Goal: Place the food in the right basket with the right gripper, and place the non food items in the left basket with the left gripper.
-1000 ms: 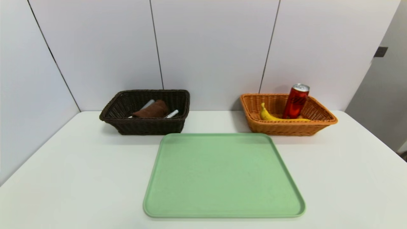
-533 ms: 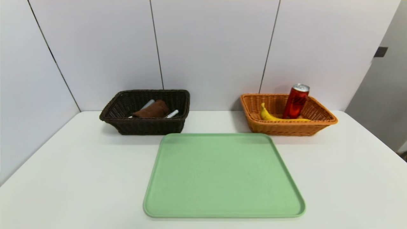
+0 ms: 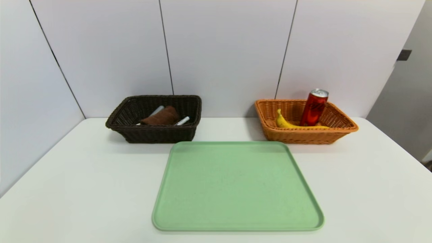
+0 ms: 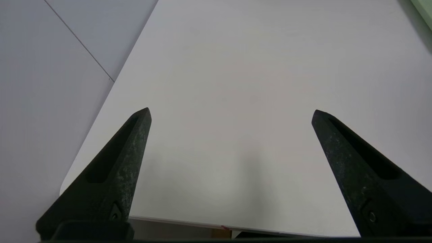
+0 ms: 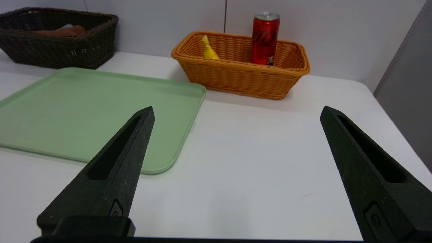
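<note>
Both claws hang spread and empty over the near table edge — the left claw [image 4: 231, 113], the right claw [image 5: 236, 111] — with the bare green tray [image 3: 236, 185] mid-frame. Upper left, the dark brown basket [image 3: 153, 135] holds the soft cloth [image 3: 162, 117], marker [image 3: 182, 120] and peeler [image 3: 157, 110]. Upper right, the orange basket [image 3: 303, 136] holds the bruisable banana [image 3: 287, 123] — best gripped mid-length — and the slick, rigid can [image 3: 314, 107].

Head view high, looking forward and down at the flat pale green rectangular tray [image 3: 238, 185]; right wrist low, close, sharing it at ten o'clock [image 5: 84, 114]; left wrist over bare white tabletop [image 4: 256, 84].
</note>
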Tool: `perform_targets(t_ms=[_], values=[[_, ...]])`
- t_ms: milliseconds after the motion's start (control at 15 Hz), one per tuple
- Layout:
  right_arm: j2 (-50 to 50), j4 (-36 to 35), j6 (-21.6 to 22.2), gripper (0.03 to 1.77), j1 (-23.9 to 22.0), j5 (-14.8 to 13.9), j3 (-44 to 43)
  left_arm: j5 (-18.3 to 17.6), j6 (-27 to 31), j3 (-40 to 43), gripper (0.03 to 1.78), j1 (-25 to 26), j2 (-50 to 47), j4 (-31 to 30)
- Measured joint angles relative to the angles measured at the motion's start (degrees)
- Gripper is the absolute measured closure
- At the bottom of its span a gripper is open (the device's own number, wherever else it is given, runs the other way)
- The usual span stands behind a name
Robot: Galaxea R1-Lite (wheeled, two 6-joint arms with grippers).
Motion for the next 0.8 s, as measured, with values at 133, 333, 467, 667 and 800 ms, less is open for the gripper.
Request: perform_targets(t_ms=[133, 333, 467, 667, 800], values=[[-0.05, -7.78, 0.11, 0.11, 0.01, -1.72, 5.17, 0.02, 0.09, 3.04, 0.12, -0.02, -0.69, -3.15], [-0.06, -14.41, -0.06, 0.11, 0.04, -7.17, 9.64, -0.46, 0.12, 8.79, 0.12, -0.05, -0.98, -11.75], [-0.05, -11.93, 0.13, 0.11, 0.01, -9.59, 10.23, -3.74, 0.12, 11.98, 0.12, -0.07, -1.0, -17.37], [-0.05, -5.95, -0.23, 0.11, 0.01, -10.34, 10.39, -6.4, -0.09, 13.79, 0.12, -0.07, -1.02, -19.52], [-0.35, -2.56, -0.2, 0.11, 0.09, -10.4, 10.41, -9.51, -0.88, 14.2, 0.12, -0.07, -1.05, -19.6]])
